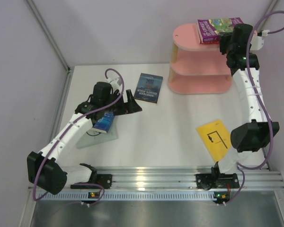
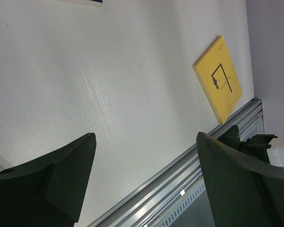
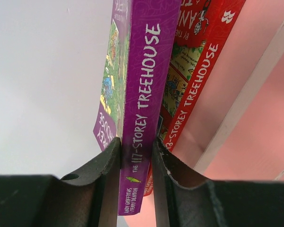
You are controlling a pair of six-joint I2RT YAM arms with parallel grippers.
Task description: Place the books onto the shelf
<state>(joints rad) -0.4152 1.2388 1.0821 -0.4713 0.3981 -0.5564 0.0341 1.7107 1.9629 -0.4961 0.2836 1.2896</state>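
- shelf (image 1: pixel 199 78) far right; purple book (image 1: pixel 217 24) on its top board, touching a red book (image 3: pixel 199 71);
- yellow book (image 1: pixel 215 138) lies flat, nearer the right arm (image 1: pixel 251 94); navy book (image 1: pixel 149 88) nearer the left gripper (image 2: pixel 146 136), jaws wide apart, holding nothing;
- right gripper (image 3: pixel 136 140) clamped on the purple book's spine; its long axis runs straight out from the jaws

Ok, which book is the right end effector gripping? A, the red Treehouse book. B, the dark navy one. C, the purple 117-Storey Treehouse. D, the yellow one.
C: in the right wrist view the right end effector is closed on the spine of the purple 117-Storey Treehouse book, while the red Treehouse book only sits beside it.
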